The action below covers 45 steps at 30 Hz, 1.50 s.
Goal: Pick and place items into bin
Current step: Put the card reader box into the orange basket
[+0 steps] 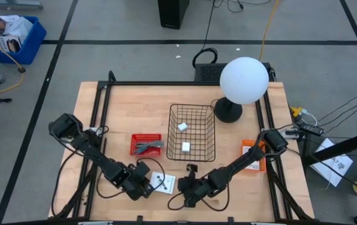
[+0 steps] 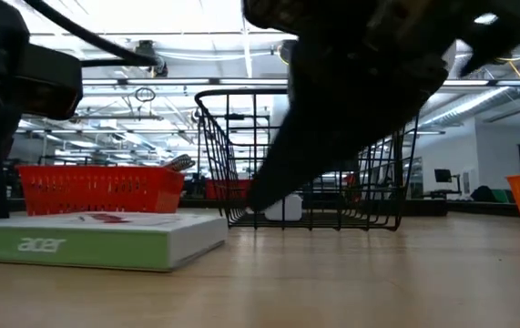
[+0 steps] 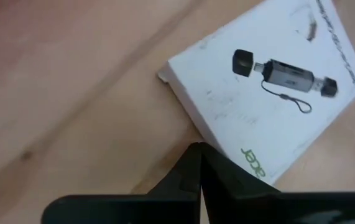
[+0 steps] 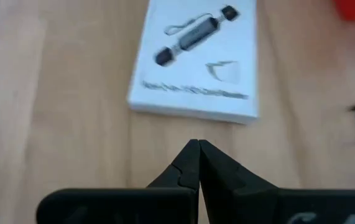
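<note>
Both arms are black, jointed and boxy, with thin black cables looping alongside. The left gripper [image 3: 198, 163] and right gripper [image 4: 197, 158] end in dark, tapered, pointed fingers.

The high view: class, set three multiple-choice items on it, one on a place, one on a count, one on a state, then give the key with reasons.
1. Where is the white box?
A. in the wire basket
B. on the table between the two pincers
C. in the red tray

2. How many white items lie in the wire basket?
A. none
B. two
C. five

3. How are the left pincer and right pincer?
A. both shut
B. both open
C. one holds the box

Key: 1 B, the box lies flat on the wood; 2 B, two white blocks show through the wire; 3 A, each wrist view shows fingertips touching, nothing between.
</note>
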Available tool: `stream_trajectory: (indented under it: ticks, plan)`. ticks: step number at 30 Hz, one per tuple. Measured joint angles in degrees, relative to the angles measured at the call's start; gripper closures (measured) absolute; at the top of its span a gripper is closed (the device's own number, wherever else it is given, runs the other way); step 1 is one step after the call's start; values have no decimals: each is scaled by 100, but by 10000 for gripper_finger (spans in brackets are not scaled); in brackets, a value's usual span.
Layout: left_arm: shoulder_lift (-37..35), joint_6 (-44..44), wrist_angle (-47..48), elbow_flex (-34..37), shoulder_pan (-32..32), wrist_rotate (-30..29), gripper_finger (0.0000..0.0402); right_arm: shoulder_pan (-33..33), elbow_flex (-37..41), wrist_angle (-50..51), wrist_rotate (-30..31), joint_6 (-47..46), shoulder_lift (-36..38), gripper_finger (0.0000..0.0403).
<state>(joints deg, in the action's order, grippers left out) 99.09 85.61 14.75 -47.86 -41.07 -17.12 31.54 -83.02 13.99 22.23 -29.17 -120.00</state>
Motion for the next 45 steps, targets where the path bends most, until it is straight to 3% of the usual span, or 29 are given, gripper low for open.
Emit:
stream_trajectory:
  ticks: [21, 32, 45]
  plan:
    - [-1, -304, -694, -31, -72, -126, 397, 426, 20, 508, 149, -774, 6, 403]
    - [-5, -679, -1141, -35, -61, -215, 392, 375, 771, -359, -93, -1366, 50, 403]
    - [70, -417, -988, -37, -9, -148, 398, 266, 798, -661, -413, -1355, 28, 403]
